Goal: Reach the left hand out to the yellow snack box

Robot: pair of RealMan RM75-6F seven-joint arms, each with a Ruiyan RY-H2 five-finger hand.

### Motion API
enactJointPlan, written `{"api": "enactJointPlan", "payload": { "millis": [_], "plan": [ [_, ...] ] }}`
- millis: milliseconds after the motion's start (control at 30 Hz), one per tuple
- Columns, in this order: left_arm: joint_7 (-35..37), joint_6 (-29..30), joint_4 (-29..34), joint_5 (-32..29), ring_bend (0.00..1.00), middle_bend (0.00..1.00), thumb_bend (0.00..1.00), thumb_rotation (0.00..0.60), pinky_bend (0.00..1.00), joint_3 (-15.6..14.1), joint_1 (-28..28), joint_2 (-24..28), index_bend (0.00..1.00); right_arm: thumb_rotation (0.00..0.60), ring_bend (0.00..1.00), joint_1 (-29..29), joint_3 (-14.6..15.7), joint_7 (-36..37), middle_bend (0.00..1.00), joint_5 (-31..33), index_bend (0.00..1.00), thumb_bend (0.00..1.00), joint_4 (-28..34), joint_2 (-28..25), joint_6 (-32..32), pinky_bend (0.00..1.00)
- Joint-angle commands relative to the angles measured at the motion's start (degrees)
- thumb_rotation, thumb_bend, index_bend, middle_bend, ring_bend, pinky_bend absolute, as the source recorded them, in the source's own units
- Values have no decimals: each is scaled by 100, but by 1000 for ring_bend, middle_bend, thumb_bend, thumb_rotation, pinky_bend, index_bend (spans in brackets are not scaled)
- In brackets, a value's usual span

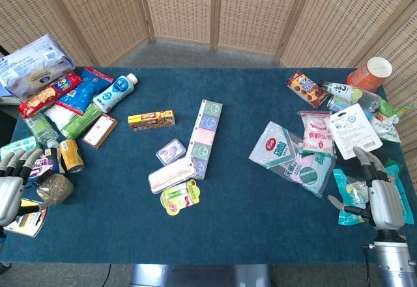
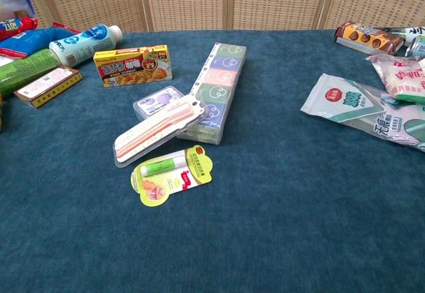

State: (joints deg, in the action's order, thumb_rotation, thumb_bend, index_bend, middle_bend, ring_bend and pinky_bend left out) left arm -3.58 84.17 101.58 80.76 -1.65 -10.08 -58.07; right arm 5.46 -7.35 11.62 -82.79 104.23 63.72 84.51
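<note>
The left hand (image 1: 12, 186) hovers above the table (image 1: 260, 235) edge, fingers loosely spread and holding nothing, well apart from the yellow snack box (image 1: 150, 120).

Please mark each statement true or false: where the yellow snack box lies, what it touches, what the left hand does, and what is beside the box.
1. The yellow snack box lies flat on the blue table. True.
2. The left hand is touching the box. False: it is at the table's left edge, far from the box.
3. The box leans on the white bottle. False: they are apart.
4. The right hand is at the table's right side. True.
</note>
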Motion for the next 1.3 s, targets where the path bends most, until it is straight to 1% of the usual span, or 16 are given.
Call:
{"api": "enactJointPlan", "payload": {
  "millis": [33, 167, 267, 367, 433, 467, 600, 700, 800, 900, 1000, 1100, 1300],
  "plan": [
    [1, -1, 0, 28, 0, 0, 0, 600, 0, 23, 22, 2, 0, 600, 0, -1, 24, -15, 0, -22, 0, 0, 17, -11, -17, 0],
    [-46, -34, -20, 56, 0, 0, 0, 600, 0, 48, 46, -14, 0, 600, 0, -12, 31, -37, 0, -19, 0, 0, 29, -19, -9, 0],
    [16, -118, -47, 38, 0, 0, 0, 600, 0, 136, -5, -75, 0, 600, 0, -25, 10, -35, 0, -2, 0, 0, 56, -38, 25, 0],
    [-30, -392, -120, 0, 0, 0, 0, 600, 0, 361, -281, -155, 0, 600, 0, -21, -23, -9, 0, 21, 0, 0, 55, -35, 43, 0],
    [-195, -748, -209, -137, 0, 0, 0, 600, 0, 610, -623, -222, 0, 600, 0, -15, -40, 0, 0, 26, 0, 0, 56, -34, 48, 0],
    [-286, -935, -267, -255, 0, 0, 0, 600, 0, 737, -793, -268, 0, 600, 0, -14, -42, 4, 0, 23, 0, 0, 56, -34, 49, 0],
    [-802, -1989, -661, -1227, 0, 0, 0, 600, 0, 1341, -1663, -633, 0, 600, 0, -18, -53, 60, 0, 19, 0, 0, 63, -50, 61, 0],
    [-1279, -2552, -1061, -1872, 0, 0, 0, 600, 0, 1622, -2242, -1018, 0, 600, 0, -26, -76, 141, 0, 46, 0, 0, 58, -81, 69, 0],
    [-1814, -2931, -1496, -2469, 0, 0, 0, 600, 0, 1777, -2752, -1447, 0, 600, 0, -30, -99, 239, 0, 74, 0, 0, 43, -119, 62, 0],
    [-2285, -3215, -1934, -3076, 0, 0, 0, 600, 0, 1865, -3205, -1868, 0, 600, 0, -38, -111, 338, 0, 93, 0, 0, 41, -162, 54, 0],
    [-2719, -3426, -2360, -3587, 0, 0, 0, 600, 0, 1873, -3613, -2271, 0, 600, 0, -45, -122, 419, 0, 94, 0, 0, 45, -204, 55, 0],
    [-3075, -3559, -2763, -3979, 0, 0, 0, 600, 0, 1838, -3963, -2664, 0, 600, 0, -46, -127, 476, 0, 101, 0, 0, 41, -230, 42, 0],
    [-3532, -3720, -3533, -4509, 0, 0, 0, 600, 0, 1779, -4491, -3353, 0, 600, 0, -47, -145, 599, 0, 144, 0, 0, 20, -275, 9, 0]
  ]
}}
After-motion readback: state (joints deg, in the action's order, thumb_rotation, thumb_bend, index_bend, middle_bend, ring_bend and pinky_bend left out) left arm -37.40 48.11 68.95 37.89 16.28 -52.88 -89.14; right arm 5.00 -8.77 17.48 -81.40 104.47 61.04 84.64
